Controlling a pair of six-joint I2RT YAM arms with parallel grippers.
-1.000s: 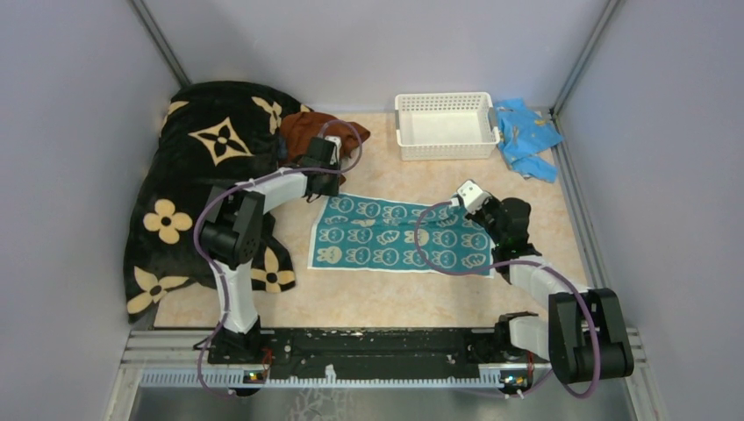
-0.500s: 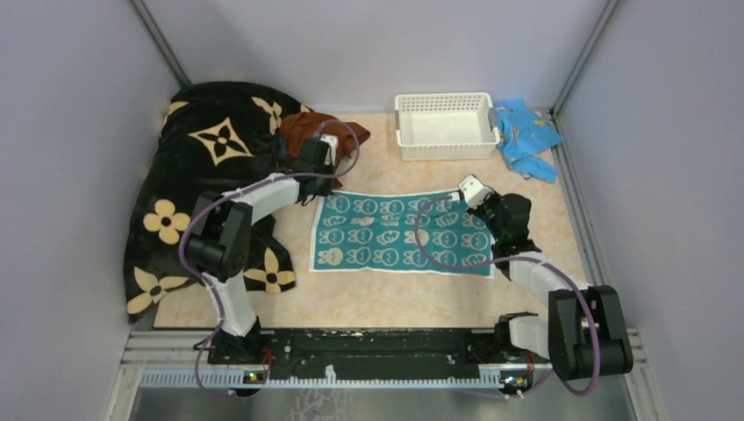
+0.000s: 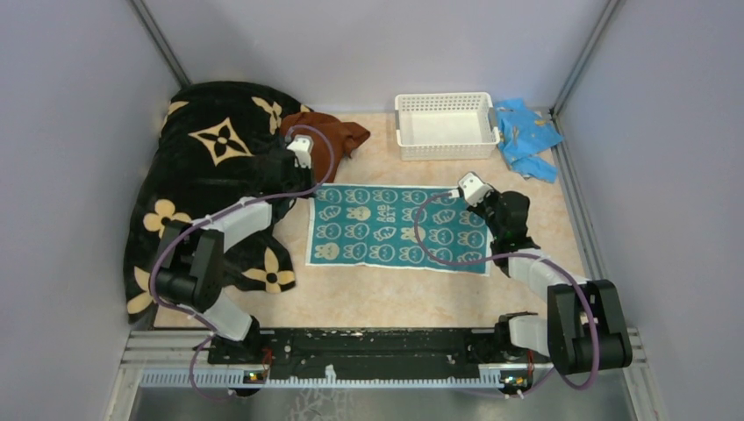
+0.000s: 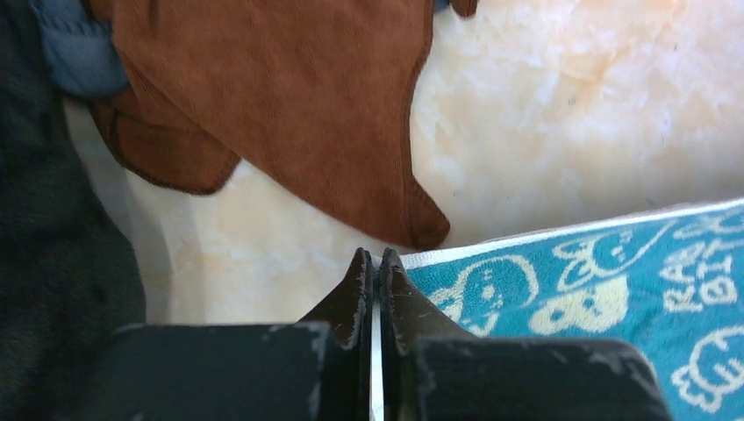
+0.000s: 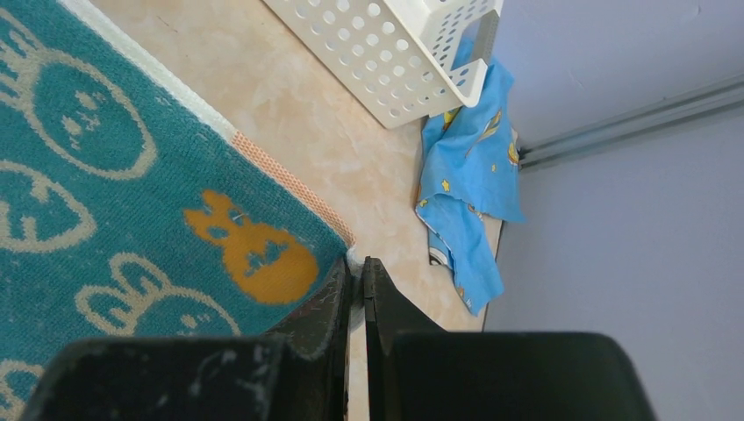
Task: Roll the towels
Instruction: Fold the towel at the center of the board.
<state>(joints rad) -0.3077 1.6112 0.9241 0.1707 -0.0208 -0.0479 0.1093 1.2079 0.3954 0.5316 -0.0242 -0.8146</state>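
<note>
The left jaws have just closed tight on the far left corner of the teal towel (image 4: 570,298). The right jaws stay pinched on its far right corner. Between them the towel has been drawn out and now is a smooth oblong, its far edge raised off the worktop (image 3: 377,298). The brown towel (image 3: 329,132) is heaped just beyond the left corner. With both far corners held, the towel looks ready to be rolled toward the near edge.

left gripper (image 4: 373,259), right gripper (image 5: 355,267): jaws pinched tight; tips raised
</note>
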